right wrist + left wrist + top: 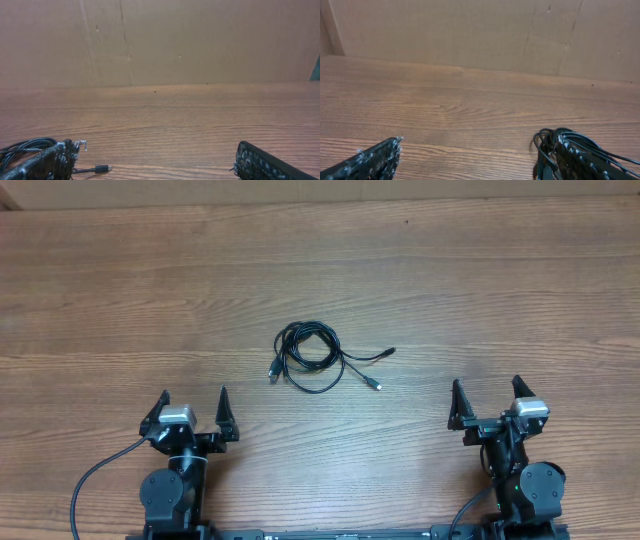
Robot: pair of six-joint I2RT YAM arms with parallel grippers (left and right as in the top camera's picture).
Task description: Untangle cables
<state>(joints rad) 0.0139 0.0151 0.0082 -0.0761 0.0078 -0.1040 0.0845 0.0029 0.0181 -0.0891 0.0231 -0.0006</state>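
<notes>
Wood-grain counter (pixel 320 260) fills your whole working area, and a plain brown panel (pixel 200 40) stands along its far edge, ahead of both claws. Your left arm (pixel 172 485) and right arm (pixel 528 480) sit at the near edge, well apart from each other.

Your left claw (pixel 193 392) is spread wide with nothing between its fingers. Your right claw (pixel 486 381) is spread just as wide and also holds nothing. Both point toward the far panel, and neither touches the cables.

The cables (pixel 310 358) lie on the counter as one small black tangle of loops. It sits ahead and to the right of your left claw, and ahead and to the left of your right claw, somewhat nearer the left one. In your left wrist view the loops show just past that claw's right finger (pixel 580 160), which partly hides them. In your right wrist view they lie beyond that claw's left finger (pixel 45 165).

Three loose ends leave the tangle. The left plug (pixel 272 372) lies on the side toward your left claw. The far plug (pixel 390 352) and the near plug (pixel 377 387) trail out toward your right claw. One of these two shows low in the gap between that claw's fingers; you cannot tell which.
</notes>
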